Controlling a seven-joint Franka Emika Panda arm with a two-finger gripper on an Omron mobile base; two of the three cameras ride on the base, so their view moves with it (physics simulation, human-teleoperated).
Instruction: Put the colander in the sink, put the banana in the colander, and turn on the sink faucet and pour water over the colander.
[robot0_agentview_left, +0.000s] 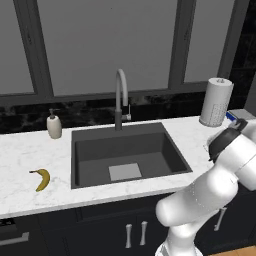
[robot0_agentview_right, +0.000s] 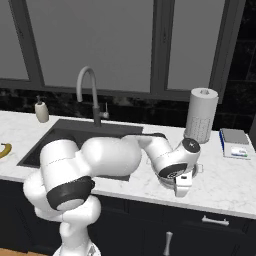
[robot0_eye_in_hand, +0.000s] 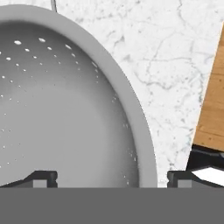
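Straddling the colander (robot0_eye_in_hand: 65, 113) rim on the counter (robot0_eye_in_hand: 166, 65) right of the sink (robot0_agentview_left: 125, 150), tool (robot0_eye_in_hand: 111, 177) spread, unclenched, one fingertip inside the bowl, one outside.

- I'm seeing the sink (robot0_agentview_left: 90, 150) lying open, nothing inside its basin.
- The sink faucet (robot0_agentview_left: 120, 100) is arching over its back edge.
- The colander (robot0_eye_in_hand: 65, 113) rim is sitting between my fingertips (robot0_eye_in_hand: 43, 178).
- A paper towel roll (robot0_agentview_right: 201, 115) is standing just behind the hand.
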